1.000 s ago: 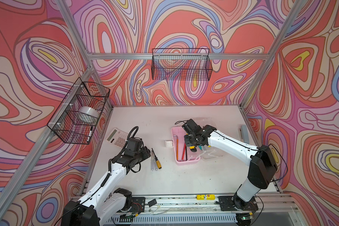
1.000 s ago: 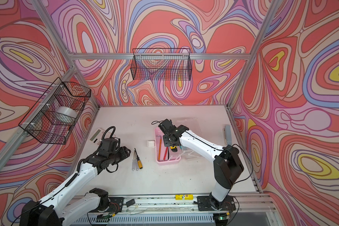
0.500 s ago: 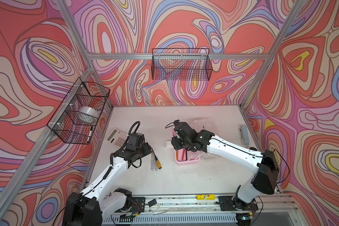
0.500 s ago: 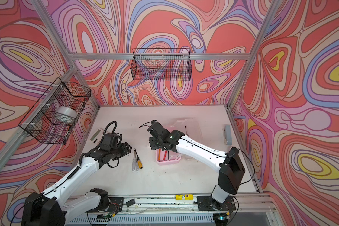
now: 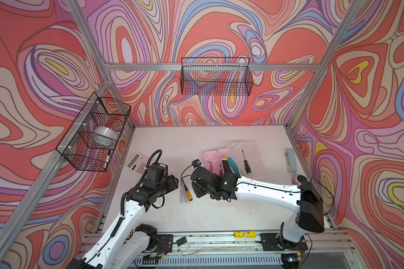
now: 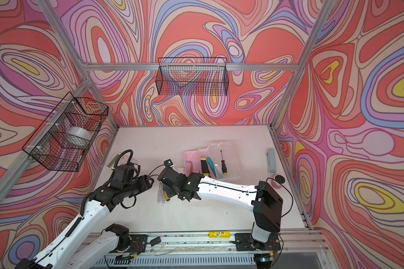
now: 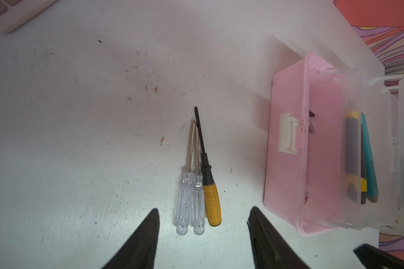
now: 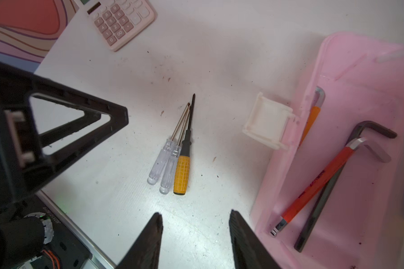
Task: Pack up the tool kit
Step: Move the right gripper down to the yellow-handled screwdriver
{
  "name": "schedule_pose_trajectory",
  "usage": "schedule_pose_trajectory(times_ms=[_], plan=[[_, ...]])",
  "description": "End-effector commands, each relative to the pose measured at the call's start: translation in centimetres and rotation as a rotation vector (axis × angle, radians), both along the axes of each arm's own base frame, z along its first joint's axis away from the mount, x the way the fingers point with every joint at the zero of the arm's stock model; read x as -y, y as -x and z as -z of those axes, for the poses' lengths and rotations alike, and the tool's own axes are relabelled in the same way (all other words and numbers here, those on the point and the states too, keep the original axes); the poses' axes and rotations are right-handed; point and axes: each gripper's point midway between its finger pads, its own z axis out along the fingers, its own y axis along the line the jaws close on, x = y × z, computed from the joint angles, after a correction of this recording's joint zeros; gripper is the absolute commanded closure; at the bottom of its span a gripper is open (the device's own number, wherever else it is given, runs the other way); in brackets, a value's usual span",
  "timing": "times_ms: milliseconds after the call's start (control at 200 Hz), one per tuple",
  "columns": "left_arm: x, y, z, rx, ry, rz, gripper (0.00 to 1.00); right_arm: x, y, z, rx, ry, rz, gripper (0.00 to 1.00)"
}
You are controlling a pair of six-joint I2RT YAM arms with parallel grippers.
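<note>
Left pincer point(image 7: 203, 209) and right pincer point(image 8: 196, 212) gape empty over the scuffed white table point(image 7: 79, 116) amid swirl-patterned walls point(image 5: 219, 23).

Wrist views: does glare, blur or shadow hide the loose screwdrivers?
Left wrist view: the screwdrivers are sharp, on a brightly lit patch of table; the knives in the pink box look hazy through translucent plastic. Right wrist view: screwdrivers sharp too, no glare on them; the right gripper is slightly soft at the frame edge.
</note>
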Motion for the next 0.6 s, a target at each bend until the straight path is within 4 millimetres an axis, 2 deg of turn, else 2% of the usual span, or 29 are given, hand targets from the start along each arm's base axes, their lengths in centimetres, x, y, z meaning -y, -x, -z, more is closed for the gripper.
schedule_pose_trajectory(times_ms=[0,125,320,486,496,506,596], plan=[[-0.8,2.3,1.4,-0.052,-0.078,0.010,0.38,-0.5,-0.1,2.2,-0.013,0.042,0.023,0.51],[-1.4,2.8,2.5,-0.057,-0.111,-0.012,0.38,-1.5,0.8,3.9,-0.036,0.065,-0.010,0.51],[-0.5,2.9,3.6,-0.071,-0.070,-0.013,0.39,-1.9,1.8,5.9,-0.083,0.087,-0.035,0.51],[0.0,2.5,4.4,-0.085,-0.060,-0.013,0.39,-1.9,1.7,7.4,-0.093,0.123,-0.037,0.51],[-0.2,3.1,5.5,-0.111,-0.067,-0.011,0.39,-1.9,1.6,7.5,-0.094,0.126,-0.036,0.51],[-0.2,3.1,5.7,-0.116,-0.067,-0.012,0.39,-2.0,1.6,7.6,-0.093,0.129,-0.036,0.51],[0.3,3.0,6.6,-0.123,-0.040,-0.013,0.40,-2.3,1.3,8.3,-0.093,0.142,-0.031,0.54]])
